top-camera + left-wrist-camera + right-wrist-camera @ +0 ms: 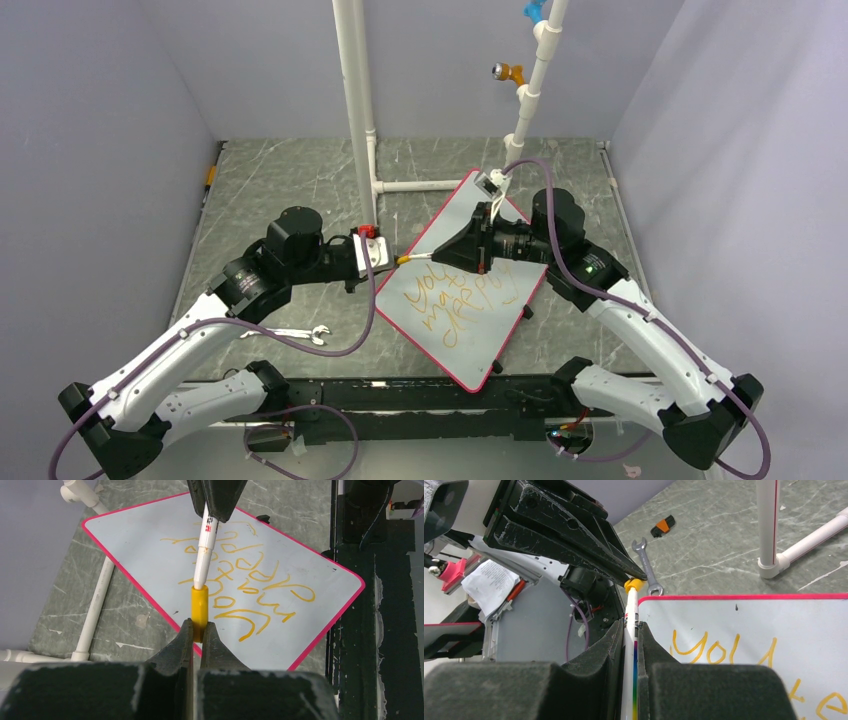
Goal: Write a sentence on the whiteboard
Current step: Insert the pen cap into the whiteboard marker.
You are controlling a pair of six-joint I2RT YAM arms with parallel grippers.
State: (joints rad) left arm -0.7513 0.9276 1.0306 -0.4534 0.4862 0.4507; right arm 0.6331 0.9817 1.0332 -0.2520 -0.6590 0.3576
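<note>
The left gripper point(199, 630) is clamped tight on the yellow cap point(199, 605); the right gripper point(630, 628) pinches the marker point(630, 607); the sentence point(455, 300) looks complete on the whiteboard point(480, 350); capping calls for a straight, coaxial push.

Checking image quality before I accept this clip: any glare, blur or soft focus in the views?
Top external: evenly lit, sharp, no glare on the whiteboard, the sentence legible. Left wrist: left fingers soft at the bottom, marker and yellow cap crisp. Right wrist: right fingers blurred, lettering sharp.
</note>
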